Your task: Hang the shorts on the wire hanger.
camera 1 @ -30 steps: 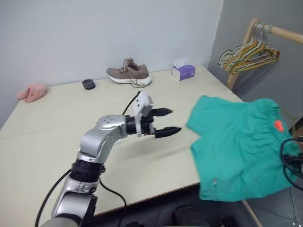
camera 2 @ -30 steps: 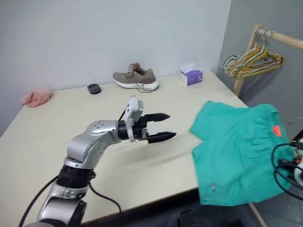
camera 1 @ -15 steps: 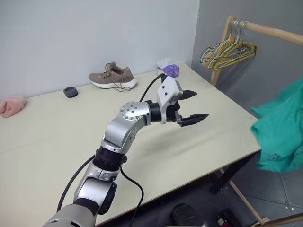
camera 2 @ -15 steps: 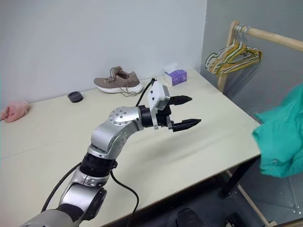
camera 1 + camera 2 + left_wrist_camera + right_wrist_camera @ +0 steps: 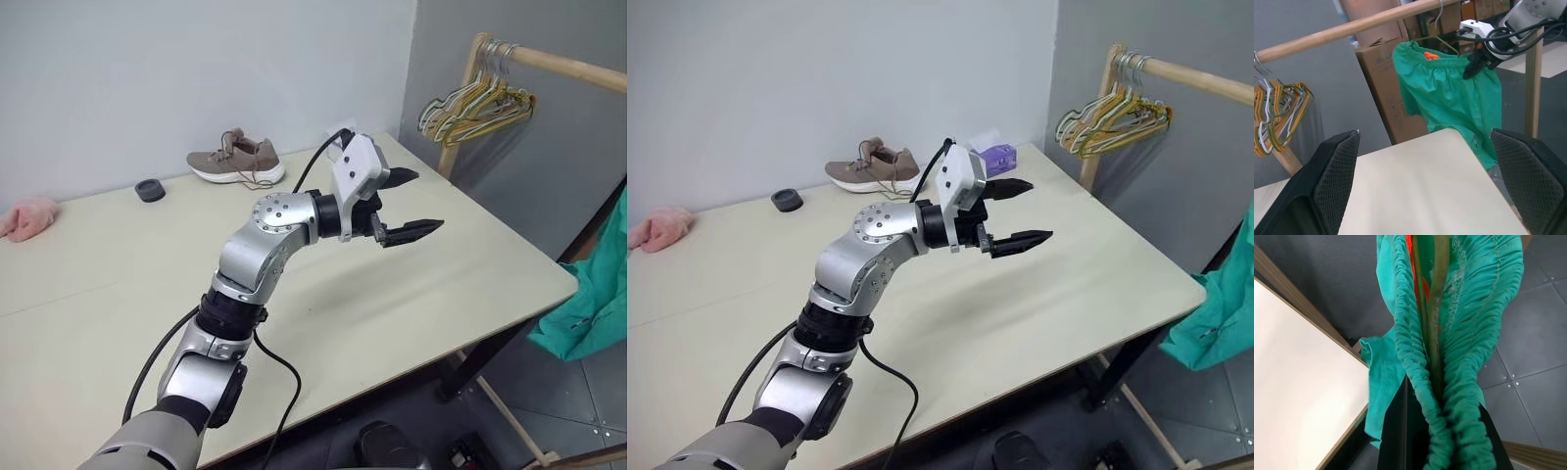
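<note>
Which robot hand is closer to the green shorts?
The right. Its end effector is shut on the shorts, holding them up off the table's right side. The left end effector hovers open above the table, apart from them.

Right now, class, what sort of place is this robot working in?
Probably a test room set up for laundry chores, not a home: a bare table, a wooden clothes rail with a bunch of hangers, and cardboard boxes stacked behind.
</note>
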Action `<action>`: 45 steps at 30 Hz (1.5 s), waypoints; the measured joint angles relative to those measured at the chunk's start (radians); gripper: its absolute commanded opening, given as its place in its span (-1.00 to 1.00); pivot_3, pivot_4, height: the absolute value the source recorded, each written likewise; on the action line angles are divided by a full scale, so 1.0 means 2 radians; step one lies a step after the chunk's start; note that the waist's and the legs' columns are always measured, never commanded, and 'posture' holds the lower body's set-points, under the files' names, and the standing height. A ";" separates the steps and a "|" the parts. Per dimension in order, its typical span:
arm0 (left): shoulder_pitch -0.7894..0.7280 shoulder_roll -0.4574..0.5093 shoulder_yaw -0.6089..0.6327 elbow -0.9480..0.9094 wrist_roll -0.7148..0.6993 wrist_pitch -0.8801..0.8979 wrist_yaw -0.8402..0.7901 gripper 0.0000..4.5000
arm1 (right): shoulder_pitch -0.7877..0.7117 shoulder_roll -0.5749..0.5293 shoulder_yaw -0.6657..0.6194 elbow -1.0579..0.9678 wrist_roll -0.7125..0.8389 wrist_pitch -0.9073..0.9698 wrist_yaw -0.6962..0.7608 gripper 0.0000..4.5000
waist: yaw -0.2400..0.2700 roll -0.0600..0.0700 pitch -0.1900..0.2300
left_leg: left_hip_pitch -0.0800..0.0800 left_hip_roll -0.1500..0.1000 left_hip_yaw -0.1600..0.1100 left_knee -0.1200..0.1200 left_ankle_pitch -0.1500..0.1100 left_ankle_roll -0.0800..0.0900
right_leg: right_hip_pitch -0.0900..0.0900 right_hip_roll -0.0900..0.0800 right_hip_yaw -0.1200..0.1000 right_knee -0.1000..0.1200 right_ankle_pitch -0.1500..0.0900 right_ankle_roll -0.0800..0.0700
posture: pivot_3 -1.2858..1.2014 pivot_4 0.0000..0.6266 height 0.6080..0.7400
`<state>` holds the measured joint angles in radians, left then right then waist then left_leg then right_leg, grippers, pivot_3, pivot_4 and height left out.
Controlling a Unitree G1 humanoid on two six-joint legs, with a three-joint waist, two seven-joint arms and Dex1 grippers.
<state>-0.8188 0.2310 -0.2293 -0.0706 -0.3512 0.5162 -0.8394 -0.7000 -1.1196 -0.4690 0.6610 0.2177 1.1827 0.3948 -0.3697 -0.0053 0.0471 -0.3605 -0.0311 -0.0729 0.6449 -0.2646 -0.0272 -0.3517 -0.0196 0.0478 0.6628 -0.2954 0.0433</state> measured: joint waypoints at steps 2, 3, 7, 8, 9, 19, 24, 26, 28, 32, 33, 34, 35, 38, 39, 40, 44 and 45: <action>0.000 0.000 0.000 -0.001 0.000 0.001 -0.001 0.99 | -0.004 0.000 0.000 0.003 0.001 0.001 0.001 -1.00 | 0.001 0.000 0.000 | 0.000 0.000 0.000 0.000 0.000 0.000 | 0.000 0.000 0.000 0.000 0.000 0.000 | -0.26 -1.00 1.00; 0.000 0.000 0.000 -0.001 0.000 0.001 -0.001 1.00 | -0.011 0.000 -0.001 0.006 0.003 0.001 0.000 -0.86 | 0.002 0.000 0.000 | 0.000 0.000 0.000 0.000 0.000 0.000 | 0.000 0.000 0.000 0.000 0.000 0.000 | -0.26 -1.00 1.00; 0.000 -0.001 0.000 -0.001 0.000 0.001 -0.002 1.00 | -0.022 0.001 -0.026 0.006 0.008 -0.007 -0.013 -0.29 | 0.004 0.000 0.000 | 0.000 0.000 0.000 0.000 0.000 0.000 | 0.000 0.000 0.000 0.000 0.000 0.000 | -0.26 -1.00 1.00; 0.000 -0.001 0.000 -0.001 0.000 0.001 -0.002 1.00 | -0.022 0.001 -0.034 0.006 0.011 -0.009 -0.015 -0.15 | 0.005 0.000 0.000 | 0.000 0.000 0.000 0.000 0.000 0.000 | 0.000 0.000 0.000 0.000 0.000 0.000 | -0.26 -1.00 1.00; 0.000 -0.001 0.000 -0.001 0.000 0.001 -0.003 1.00 | -0.022 0.001 -0.043 0.005 0.016 -0.009 -0.016 0.00 | 0.005 0.000 0.000 | 0.000 0.000 0.000 0.000 0.000 0.000 | 0.000 0.000 0.000 0.000 0.000 0.000 | -0.26 -1.00 1.00; 0.000 0.001 -0.001 -0.001 0.001 -0.001 -0.014 1.00 | 0.018 0.003 -0.091 -0.054 0.035 -0.074 -0.016 0.99 | 0.004 0.001 0.000 | 0.000 0.000 0.000 0.000 0.000 0.000 | 0.000 0.000 0.000 0.000 0.000 0.000 | -0.27 -1.00 1.00; 0.003 0.011 -0.001 0.000 0.010 -0.004 -0.012 1.00 | 0.024 0.029 -0.111 -0.084 0.040 -0.153 -0.034 0.99 | 0.002 0.001 0.000 | 0.000 0.000 0.000 0.000 0.000 0.000 | 0.000 0.000 0.000 0.000 0.000 0.000 | -0.26 -1.00 1.00; 0.012 0.021 -0.001 0.000 0.014 -0.007 -0.010 1.00 | 0.027 0.043 -0.113 -0.097 0.040 -0.185 -0.037 0.99 | 0.002 0.001 0.000 | 0.000 0.000 0.000 0.000 0.000 0.000 | 0.000 0.000 0.000 0.000 0.000 0.000 | -0.25 -1.00 1.00; 0.025 0.031 0.000 0.000 0.021 -0.007 -0.004 1.00 | 0.033 0.049 -0.114 -0.108 0.040 -0.196 -0.039 0.99 | 0.004 0.001 0.000 | 0.000 0.000 0.000 0.000 0.000 0.000 | 0.000 0.000 0.000 0.000 0.000 0.000 | -0.25 -1.00 1.00; 0.037 0.045 0.001 0.000 0.024 -0.006 0.003 1.00 | 0.064 0.050 -0.106 -0.123 0.040 -0.168 -0.034 0.99 | 0.009 0.001 0.000 | 0.000 0.000 -0.001 0.001 0.000 0.000 | 0.000 0.000 0.001 0.000 0.000 0.001 | -0.24 -1.00 1.00; 0.040 0.048 0.001 -0.001 0.024 -0.006 0.005 1.00 | 0.067 0.050 -0.104 -0.124 0.040 -0.147 -0.036 0.99 | 0.010 0.001 0.000 | 0.000 0.000 -0.001 0.001 0.000 0.000 | 0.000 0.000 0.001 0.000 0.000 0.001 | -0.24 -1.00 1.00; 0.044 0.051 0.001 -0.002 0.024 -0.006 0.006 1.00 | 0.067 0.050 -0.103 -0.124 0.040 -0.124 -0.040 0.99 | 0.011 0.001 0.000 | 0.000 -0.001 -0.001 0.001 0.000 0.000 | 0.000 -0.001 0.000 0.000 0.000 0.001 | -0.24 -1.00 1.00; 0.047 0.053 0.001 -0.002 0.024 -0.006 0.008 1.00 | 0.069 0.050 -0.102 -0.125 0.040 -0.103 -0.044 0.99 | 0.012 0.001 0.000 | 0.000 -0.001 -0.001 0.001 0.000 0.000 | 0.000 -0.001 0.001 0.000 0.000 0.001 | -0.23 -1.00 1.00; 0.055 0.058 0.001 -0.005 0.024 -0.006 0.011 1.00 | 0.096 0.035 -0.103 -0.151 0.061 -0.020 -0.021 0.99 | 0.020 0.002 0.000 | 0.000 0.000 -0.001 0.001 0.000 0.000 | 0.000 0.000 0.001 0.001 0.000 0.001 | -0.23 -1.00 1.00; 0.056 0.059 0.001 -0.008 0.024 -0.005 0.011 1.00 | 0.121 0.026 -0.107 -0.174 0.075 0.008 0.000 0.99 | 0.024 0.002 0.000 | 0.000 0.000 -0.002 0.000 0.000 0.000 | 0.000 0.000 0.001 0.000 0.000 0.001 | -0.23 -1.00 1.00; 0.057 0.061 0.002 -0.010 0.024 -0.005 0.011 1.00 | 0.143 0.018 -0.112 -0.195 0.087 0.032 0.019 0.99 | 0.027 0.002 0.000 | 0.000 0.000 -0.002 0.001 0.000 0.000 | 0.000 0.000 0.000 0.000 0.000 0.001 | -0.23 -1.00 1.00; 0.058 0.065 0.002 -0.015 0.024 -0.003 0.011 1.00 | 0.222 -0.006 -0.128 -0.258 0.119 0.076 0.079 0.99 | 0.034 0.001 0.000 | 0.000 0.000 -0.002 0.001 0.000 0.000 | 0.000 0.000 0.000 0.000 0.000 0.001 | -0.24 -1.00 1.00; 0.058 0.065 0.002 -0.015 0.024 -0.003 0.011 1.00 | 0.248 -0.016 -0.128 -0.274 0.124 0.078 0.099 0.99 | 0.035 0.001 0.000 | 0.000 -0.001 -0.002 0.001 0.000 0.000 | 0.000 0.000 0.000 0.000 0.000 0.001 | -0.24 -1.00 1.00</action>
<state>-0.7030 0.3611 -0.2254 -0.1013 -0.3035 0.5109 -0.8180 -0.2030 -1.1520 -0.7258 0.1130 0.4657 1.3387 0.5925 -0.2998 -0.0024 0.0472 -0.3615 -0.0321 -0.0760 0.6464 -0.2647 -0.0269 -0.3509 -0.0200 0.0470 0.6631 -0.2950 0.0448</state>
